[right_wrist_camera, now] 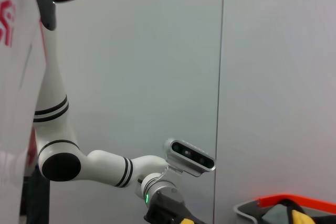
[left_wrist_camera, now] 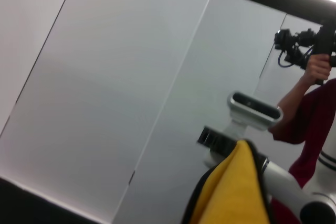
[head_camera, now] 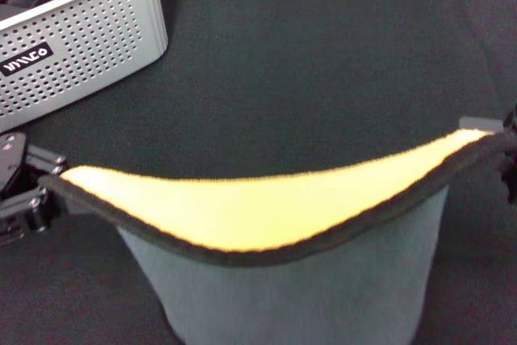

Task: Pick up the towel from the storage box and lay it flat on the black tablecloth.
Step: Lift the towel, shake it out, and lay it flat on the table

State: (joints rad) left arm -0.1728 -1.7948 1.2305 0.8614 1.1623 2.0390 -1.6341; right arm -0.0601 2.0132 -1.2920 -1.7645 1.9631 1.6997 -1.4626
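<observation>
Our left gripper is pinching one upper corner of the towel, its fingers closed narrowly on the black bound edge at the left side of the head view. Our right gripper is gripping the opposite corner at the far right edge of that view, where only a small part of it is showing; its fingers are likewise clamped on the towel's edge.

Between the two grippers we are holding the towel up in the air above the black tablecloth. Its top edge is sagging in a shallow curve from corner to corner, showing the bright yellow side along the top, while the grey-green side is hanging down toward the bottom of the head view. The black binding is running along the sagging edge.

The storage box is sitting on the tablecloth at the upper left of the head view, well apart from the towel, its perforated wall and black label facing us. Something dark is lying inside it, though we cannot tell what.

In the left wrist view a yellow fold of the towel is showing close by, with the right arm beyond it and a person's hand holding a camera rig farther off. The right wrist view is showing our left arm against a pale wall.
</observation>
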